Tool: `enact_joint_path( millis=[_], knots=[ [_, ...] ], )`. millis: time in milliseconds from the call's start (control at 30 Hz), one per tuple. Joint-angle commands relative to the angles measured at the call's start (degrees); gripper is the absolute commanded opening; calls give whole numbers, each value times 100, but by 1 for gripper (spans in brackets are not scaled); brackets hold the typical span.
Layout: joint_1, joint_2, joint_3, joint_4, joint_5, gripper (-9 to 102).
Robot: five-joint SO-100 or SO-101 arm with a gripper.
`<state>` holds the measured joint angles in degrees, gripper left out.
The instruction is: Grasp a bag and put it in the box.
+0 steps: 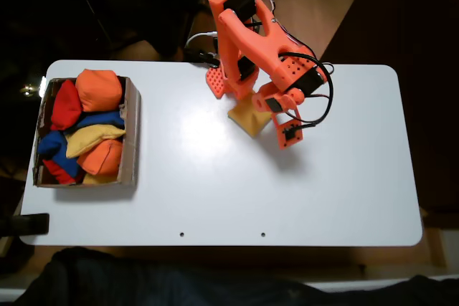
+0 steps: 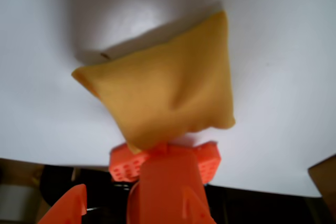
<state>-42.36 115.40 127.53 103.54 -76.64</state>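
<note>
1. In the wrist view, the gripper [image 2: 164, 148] rose from the bottom edge, its orange fingers apart and clear of the near edge of the golden-yellow bag [image 2: 168, 85].
2. The jaws were part open and empty; the bag's fabric bulged and its corners spread out to the sides.
3. Behind the bag lay the white table [image 2: 278, 77], with the bag's shadow cast on it above and to the left.
4. In the fixed view, the orange arm [image 1: 258, 41] reached down from its base at the table's far edge, folded at the elbow, with the gripper [image 1: 262, 109] pointing downward over the middle of the table.
5. The bag [image 1: 249, 116] showed as a yellow wedge under the arm, on the tabletop.
6. Well apart to the left in that view stood the box [image 1: 131, 134], holding orange, red, blue and yellow beanbags [image 1: 90, 123].
</note>
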Motion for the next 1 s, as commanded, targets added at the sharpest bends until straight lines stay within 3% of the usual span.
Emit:
enact_joint_path(
  millis=[0, 967],
  knots=[
    [53, -9, 88, -123, -62, 36],
    [105, -817, 659, -1063, -176, 36]
  ],
)
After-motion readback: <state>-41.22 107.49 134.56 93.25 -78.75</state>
